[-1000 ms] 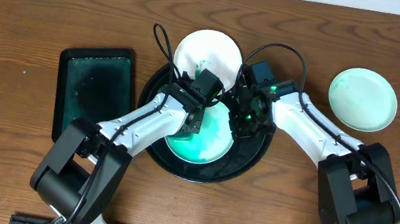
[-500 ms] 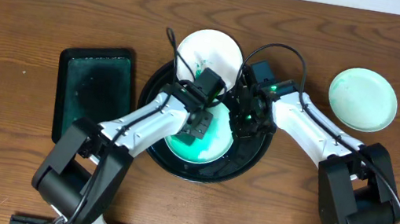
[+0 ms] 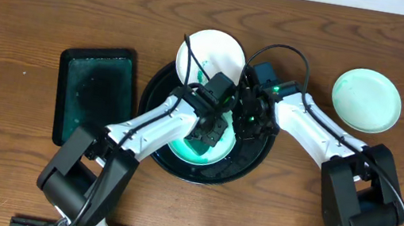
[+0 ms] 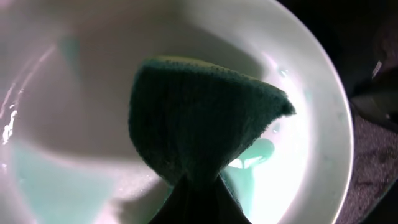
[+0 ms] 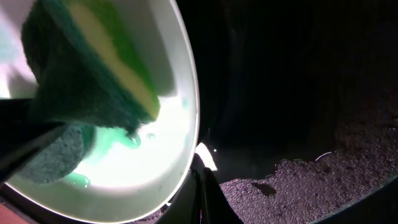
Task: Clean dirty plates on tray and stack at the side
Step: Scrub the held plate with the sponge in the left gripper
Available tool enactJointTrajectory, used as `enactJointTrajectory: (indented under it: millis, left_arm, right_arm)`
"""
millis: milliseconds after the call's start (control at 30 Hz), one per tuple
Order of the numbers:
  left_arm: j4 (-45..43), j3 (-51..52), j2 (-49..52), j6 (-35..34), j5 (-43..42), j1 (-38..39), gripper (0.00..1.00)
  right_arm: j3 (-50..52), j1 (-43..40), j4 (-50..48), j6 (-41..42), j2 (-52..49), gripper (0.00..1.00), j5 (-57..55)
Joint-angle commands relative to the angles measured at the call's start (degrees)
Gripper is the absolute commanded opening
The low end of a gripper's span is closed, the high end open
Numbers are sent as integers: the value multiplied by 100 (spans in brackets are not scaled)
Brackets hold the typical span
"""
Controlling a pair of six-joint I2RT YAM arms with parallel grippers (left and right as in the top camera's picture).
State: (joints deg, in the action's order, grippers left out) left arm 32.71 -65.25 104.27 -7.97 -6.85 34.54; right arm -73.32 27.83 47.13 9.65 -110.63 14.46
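In the middle of the round black tray (image 3: 251, 162) lies a mint-green plate (image 3: 194, 154) wet with teal smears, and the left gripper (image 3: 206, 135) presses down onto it a green-and-yellow sponge (image 4: 199, 124) that its fingers squeeze tight. Just right of it the right gripper (image 5: 202, 186) has its fingers pressed together, empty, beside that plate's right rim. Farther back a white plate (image 3: 211, 50) rests over the tray's far rim, a second mint-green plate (image 3: 366, 100) sits well apart on the table (image 3: 25, 6) at far right, and a rectangular black tray (image 3: 95, 95) lies to the left.
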Motion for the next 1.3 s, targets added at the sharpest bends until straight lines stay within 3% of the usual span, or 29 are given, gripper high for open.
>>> enactJointTrajectory:
  millis: [0,67,233,367,500,700,800,1267]
  left_arm:
    - [-15,-326,92,-660,195,-278,7]
    - [107,-498,50,-1012,68,-444,7]
    - [247,-721,-225,-1034,-140,-588,7]
    - [367,-721,-542,-1040,-81,-588,7]
    - [723,-721,-922,-1209,557,-588,7]
    - [1307,-721,-1202,-1204,1217,-597,7]
    - [1419,-719,-1141,-1207,1228,-625,7]
    - [1438,-719,-1084,-1207,1228,-636,7]
  right_arm:
    - [-2,35,7,-4,-35,1,-52]
    - [-2,35,4,-7,-35,1,-57]
    - [-2,35,-28,-4,-35,1,-50]
    - [-4,35,-92,-7,-35,12,-52]
    - [-15,28,-114,-31,-33,34,-52]
    - [-17,31,-295,-138,-33,36,127]
    - [-17,35,-501,-153,-33,44,402]
    - [4,57,-1086,103,-612,43,826]
